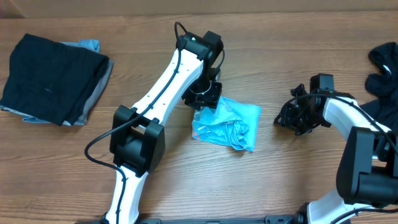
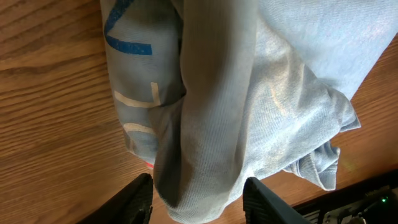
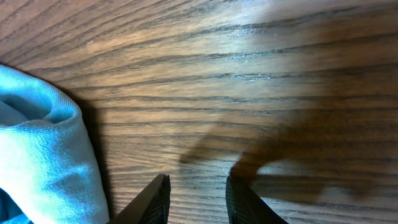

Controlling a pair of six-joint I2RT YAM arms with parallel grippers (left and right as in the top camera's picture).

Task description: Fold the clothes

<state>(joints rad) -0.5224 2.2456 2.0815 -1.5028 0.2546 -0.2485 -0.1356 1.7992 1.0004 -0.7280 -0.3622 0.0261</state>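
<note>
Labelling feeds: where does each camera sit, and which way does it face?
Overhead: above the table, looking down; left arm and right arm show.
Left wrist: on the left arm, looking past the left pincer at the blue shirt.
Right wrist: on the right arm, looking past the right pincer at the table.
Shared: the shirt appears in all three.

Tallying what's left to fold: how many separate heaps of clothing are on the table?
3: folded stack far left; crumpled light blue T-shirt at centre; black garment at right edge. The stack may hide more.
</note>
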